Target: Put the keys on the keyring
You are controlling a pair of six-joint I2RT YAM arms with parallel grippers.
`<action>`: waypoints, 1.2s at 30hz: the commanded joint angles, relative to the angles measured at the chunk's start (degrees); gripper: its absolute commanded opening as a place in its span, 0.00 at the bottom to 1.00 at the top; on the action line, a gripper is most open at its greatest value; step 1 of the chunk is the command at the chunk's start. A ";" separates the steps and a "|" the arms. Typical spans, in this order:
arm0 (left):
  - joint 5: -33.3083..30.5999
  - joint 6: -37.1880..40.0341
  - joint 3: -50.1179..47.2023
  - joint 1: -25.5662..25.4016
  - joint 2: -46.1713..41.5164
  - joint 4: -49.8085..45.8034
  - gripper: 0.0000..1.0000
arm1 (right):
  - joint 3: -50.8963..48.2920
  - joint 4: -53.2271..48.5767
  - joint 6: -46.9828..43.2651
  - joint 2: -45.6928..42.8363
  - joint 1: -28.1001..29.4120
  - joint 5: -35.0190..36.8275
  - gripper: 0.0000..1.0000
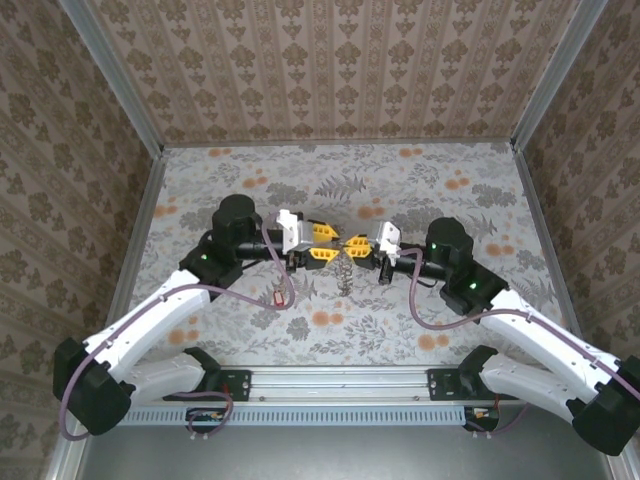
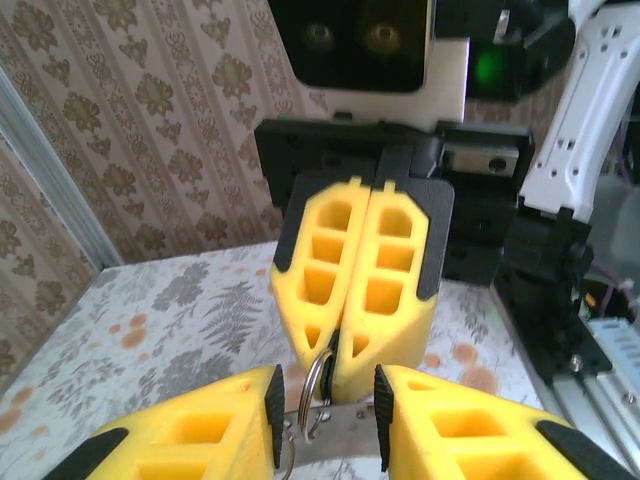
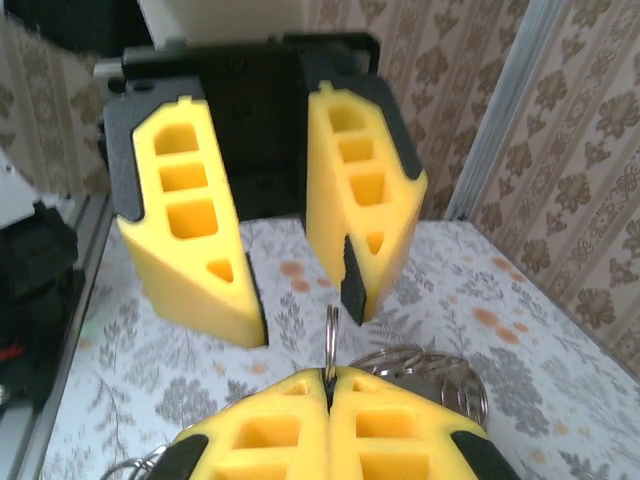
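Both grippers meet tip to tip over the middle of the flowered table. My right gripper (image 1: pixel 355 247) (image 3: pixel 328 378) (image 2: pixel 342 372) is shut on a thin silver split ring of the keyring (image 3: pixel 329 335) (image 2: pixel 313 395), which stands on edge out of its tips. More grey rings of the bunch (image 3: pixel 430 365) (image 1: pixel 345 277) dangle under it. My left gripper (image 1: pixel 320 245) (image 2: pixel 327 405) (image 3: pixel 300 300) is open, its pads either side of the ring and apart from it. A flat metal piece (image 2: pixel 345 435) lies across the gap below. A tiny red-headed key (image 1: pixel 277 297) lies on the table to the left.
Purple cables (image 1: pixel 415 300) loop beside each arm (image 1: pixel 288 285). Patterned walls close in the back and sides, with aluminium posts at the corners (image 1: pixel 160 150). A metal rail (image 1: pixel 340 380) runs along the near edge between the arm bases.
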 commanded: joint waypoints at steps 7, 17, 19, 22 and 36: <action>-3.35 8.10 5.60 -0.24 2.76 -18.59 0.32 | 11.18 -23.76 -15.06 5.18 2.30 4.21 0.00; -3.14 7.48 6.64 -0.85 4.79 -18.83 0.13 | 13.19 -26.64 -15.75 6.26 4.17 6.84 0.00; -3.02 8.18 6.87 -1.12 5.27 -19.71 0.14 | 13.34 -26.60 -15.60 6.31 4.35 6.89 0.00; -2.73 8.95 7.22 -1.66 5.96 -20.64 0.17 | 13.50 -26.64 -15.76 6.49 4.41 6.86 0.00; -1.30 14.71 9.90 -2.36 7.94 -27.56 0.00 | 12.32 -23.75 -14.72 6.25 4.53 5.81 0.00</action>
